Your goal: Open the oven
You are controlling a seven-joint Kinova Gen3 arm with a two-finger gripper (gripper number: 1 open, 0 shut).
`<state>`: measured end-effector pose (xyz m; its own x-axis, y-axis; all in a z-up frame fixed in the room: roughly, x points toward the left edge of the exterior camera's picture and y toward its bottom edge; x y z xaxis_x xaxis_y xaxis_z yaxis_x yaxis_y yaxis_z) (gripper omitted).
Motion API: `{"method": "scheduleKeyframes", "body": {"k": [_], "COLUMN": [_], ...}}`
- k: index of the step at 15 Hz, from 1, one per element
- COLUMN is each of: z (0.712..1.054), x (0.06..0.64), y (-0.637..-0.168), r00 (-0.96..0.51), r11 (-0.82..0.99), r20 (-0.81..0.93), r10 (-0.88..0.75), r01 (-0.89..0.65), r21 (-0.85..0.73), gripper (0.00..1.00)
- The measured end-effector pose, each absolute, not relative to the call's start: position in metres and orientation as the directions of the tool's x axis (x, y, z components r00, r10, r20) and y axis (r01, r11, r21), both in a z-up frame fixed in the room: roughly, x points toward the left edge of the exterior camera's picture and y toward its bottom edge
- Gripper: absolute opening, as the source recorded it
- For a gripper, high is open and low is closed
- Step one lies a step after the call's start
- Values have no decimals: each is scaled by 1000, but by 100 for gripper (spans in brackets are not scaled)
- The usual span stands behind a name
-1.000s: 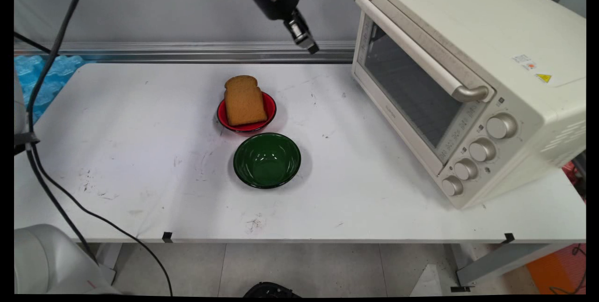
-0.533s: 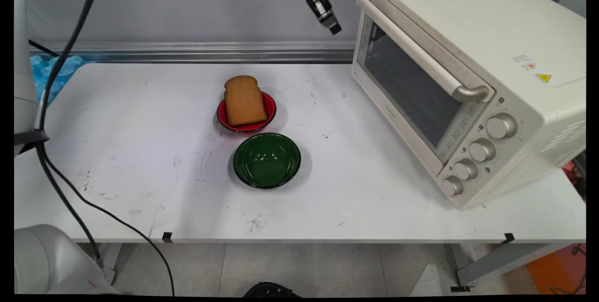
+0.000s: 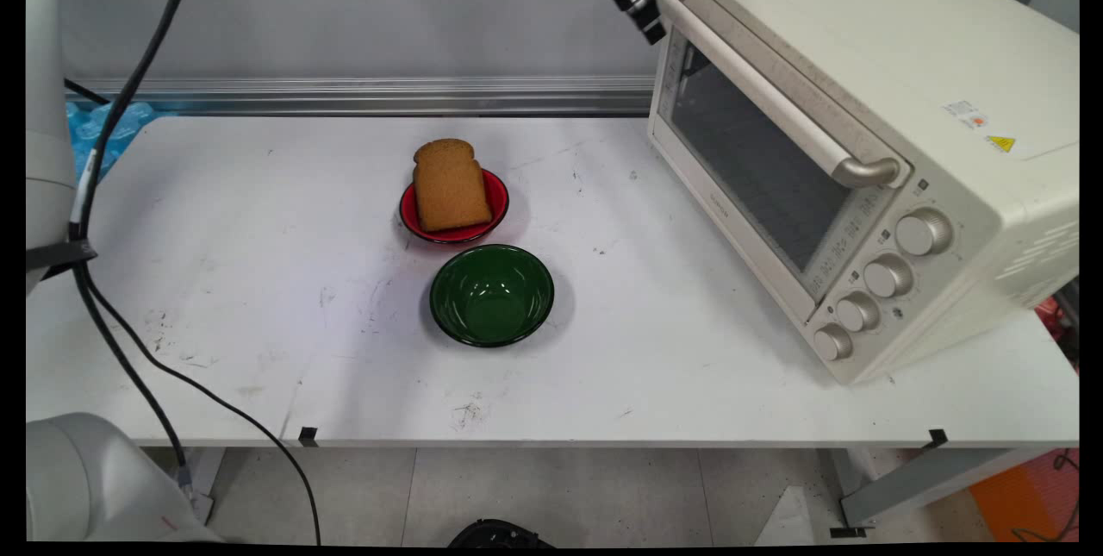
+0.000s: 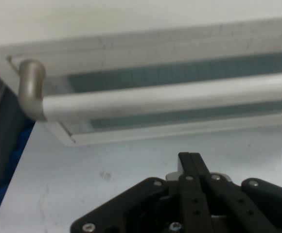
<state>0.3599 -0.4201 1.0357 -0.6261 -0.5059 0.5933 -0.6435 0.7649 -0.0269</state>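
With fingers pressed together, my hand [image 3: 653,28] is hanging high beside the far end of the cream toaster oven's metal bar handle [image 3: 758,86], holding nothing; I'm judging it needs opening before approaching squarely.

White scuffed table [image 3: 258,280] against a plain grey wall [image 3: 345,13], pale tiled floor [image 3: 551,496] below
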Motion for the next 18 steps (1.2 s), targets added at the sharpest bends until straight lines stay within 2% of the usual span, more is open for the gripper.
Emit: {"method": "scheduleKeyframes", "body": {"k": [9,18], "z": [1052,1040], "x": [332,316], "y": [-429,-429], "r00": [-591,-575], "r11": [763,768], "r20": [643,661], "r10": [-486,-482], "r01": [-646,-641], "r21": [-17,2], "gripper": [0,0]}}
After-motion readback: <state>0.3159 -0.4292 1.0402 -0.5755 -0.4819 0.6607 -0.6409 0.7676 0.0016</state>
